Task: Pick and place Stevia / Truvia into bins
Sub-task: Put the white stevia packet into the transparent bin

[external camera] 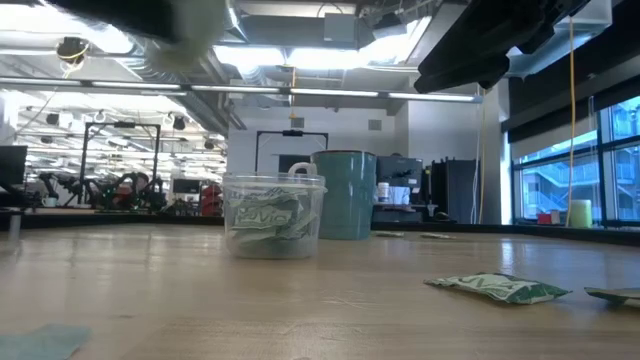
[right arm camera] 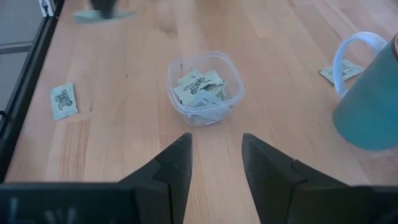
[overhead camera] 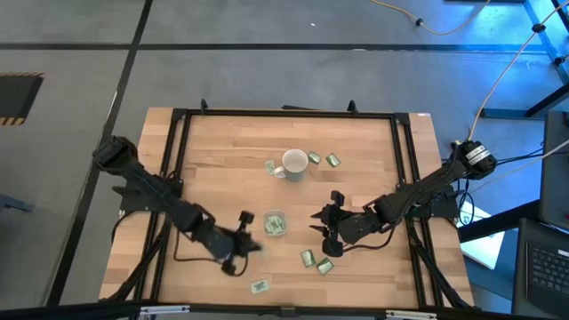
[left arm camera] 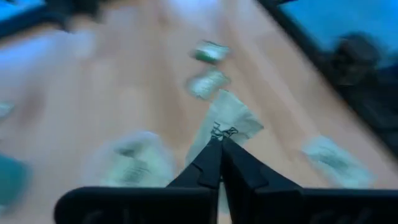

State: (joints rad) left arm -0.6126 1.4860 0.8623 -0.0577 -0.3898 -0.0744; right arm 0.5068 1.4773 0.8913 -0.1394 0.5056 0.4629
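- left pincer [overhead camera: 246,233] sits just left of the clear cup [overhead camera: 275,223], clamped shut on one sachet [left arm camera: 229,118] sticking out past its tips
- right pincer [overhead camera: 323,227] is on the cup's other side, fingers spread with nothing in them, pointed at the cup
- cup's mid-desk with several sachets already inside [right arm camera: 199,87]
- teal mug [overhead camera: 294,164] stands right behind the cup
- loose sachets [overhead camera: 316,262] litter the wooden desk [overhead camera: 222,151] near the front edge, plus some beside the mug

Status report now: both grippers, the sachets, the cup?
Left gripper shut on a sachet, beside the cup. Right gripper open, empty, facing cup. Mug behind, not blocking.
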